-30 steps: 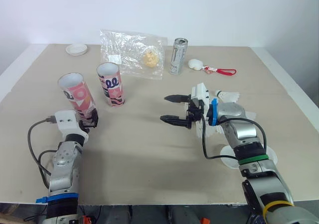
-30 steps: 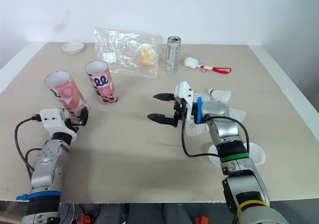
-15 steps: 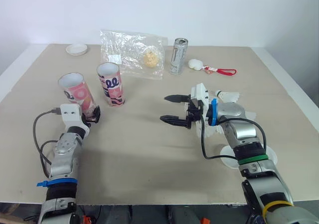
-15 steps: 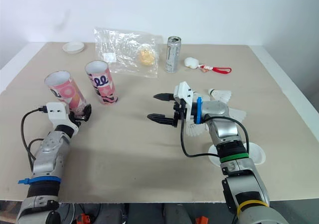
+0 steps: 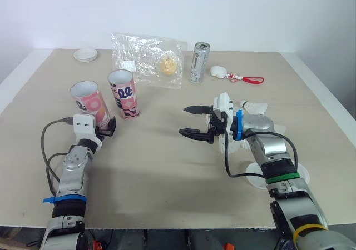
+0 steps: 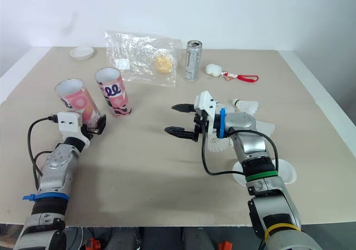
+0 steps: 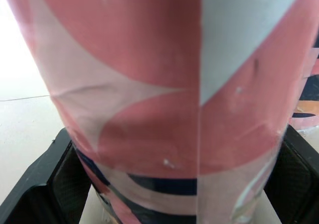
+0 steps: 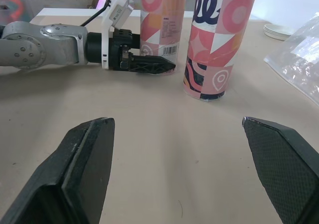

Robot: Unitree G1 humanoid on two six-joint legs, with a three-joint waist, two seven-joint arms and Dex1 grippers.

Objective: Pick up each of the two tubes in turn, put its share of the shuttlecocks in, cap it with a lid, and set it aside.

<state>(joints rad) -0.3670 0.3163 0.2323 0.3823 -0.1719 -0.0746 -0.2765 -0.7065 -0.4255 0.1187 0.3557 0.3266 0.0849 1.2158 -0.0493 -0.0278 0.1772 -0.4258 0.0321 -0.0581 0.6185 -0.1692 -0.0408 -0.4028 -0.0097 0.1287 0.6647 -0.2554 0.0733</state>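
Two pink patterned tubes stand open-topped at the left of the table. My left gripper (image 5: pixel 108 126) is at the base of the nearer tube (image 5: pixel 90 101); its black fingers (image 7: pixel 37 186) are on both sides of the tube, not yet shut on it. The second tube (image 5: pixel 124 94) stands just behind and to the right, apart from the gripper. At the table's middle my right gripper (image 5: pixel 182 121) hovers open with nothing between its fingers (image 8: pixel 84 169). Shuttlecocks (image 5: pixel 253 105) lie beside and under the right forearm. Flat white lids (image 5: pixel 295 172) lie near the right elbow.
Along the back stand a clear plastic bag (image 5: pixel 147 58), a silver can (image 5: pixel 199 63) and a white charm on a red cord (image 5: pixel 236 76). A small white lid (image 5: pixel 85 54) lies at the back left. Bare tabletop lies between the two grippers.
My left arm has pushed forward and to the right, and the near tube has shifted slightly right with it. The right arm has not moved.
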